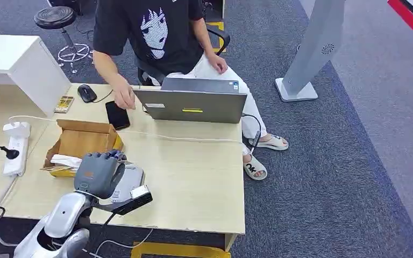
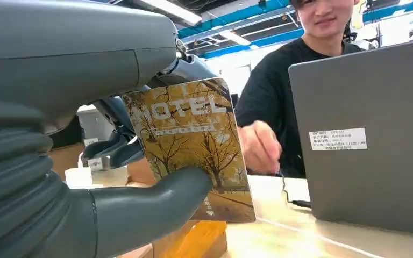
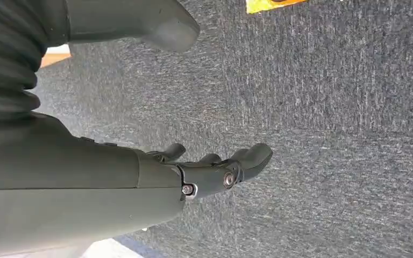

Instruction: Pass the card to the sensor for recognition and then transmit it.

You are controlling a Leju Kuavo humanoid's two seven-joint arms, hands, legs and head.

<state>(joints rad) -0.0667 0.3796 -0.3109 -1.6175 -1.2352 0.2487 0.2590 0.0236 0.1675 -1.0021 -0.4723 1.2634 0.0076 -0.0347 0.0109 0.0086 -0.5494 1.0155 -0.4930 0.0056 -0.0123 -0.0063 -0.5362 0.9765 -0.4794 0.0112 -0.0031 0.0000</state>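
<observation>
My left hand (image 1: 99,172) hovers over the near left part of the wooden desk (image 1: 193,183). It pinches a yellow card (image 2: 191,145) printed with autumn trees and the word MOTEL. In the left wrist view the thick thumb (image 2: 156,207) presses the card's face and dark fingers back it, holding it upright. A light grey device (image 1: 133,179) lies on the desk partly under this hand. My right hand (image 3: 215,172) hangs over blue-grey carpet (image 3: 328,134), fingers apart, holding nothing.
A person in a black shirt sits behind a grey laptop (image 1: 193,102), one hand (image 1: 122,99) reaching down beside a black phone (image 1: 117,114). An open cardboard box (image 1: 83,141), a white power strip (image 1: 15,150) and a mouse (image 1: 87,93) lie on the left.
</observation>
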